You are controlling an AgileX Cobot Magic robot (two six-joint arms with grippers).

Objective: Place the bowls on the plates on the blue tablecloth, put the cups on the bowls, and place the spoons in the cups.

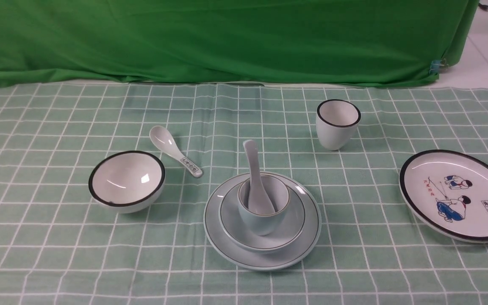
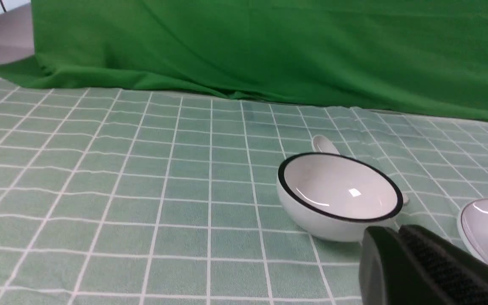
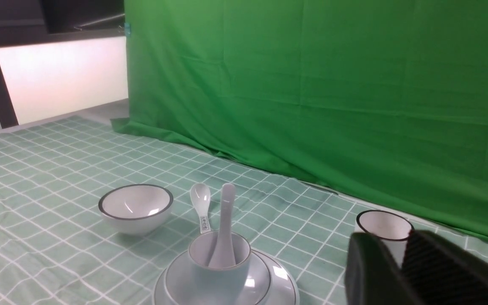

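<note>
**Glossy ceramic on soft cloth**

I saw glazed, shiny ceramic everywhere: the white bowl and pale blue plate threw back highlights. The gridded tablecloth looked like matt woven fabric, lightly creased. The left gripper showed matt black plastic with ribbed pads.

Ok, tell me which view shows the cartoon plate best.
The front view: the cartoon plate lies there almost whole on the tablecloth, its children drawing clear. Neither wrist view shows it.
</note>
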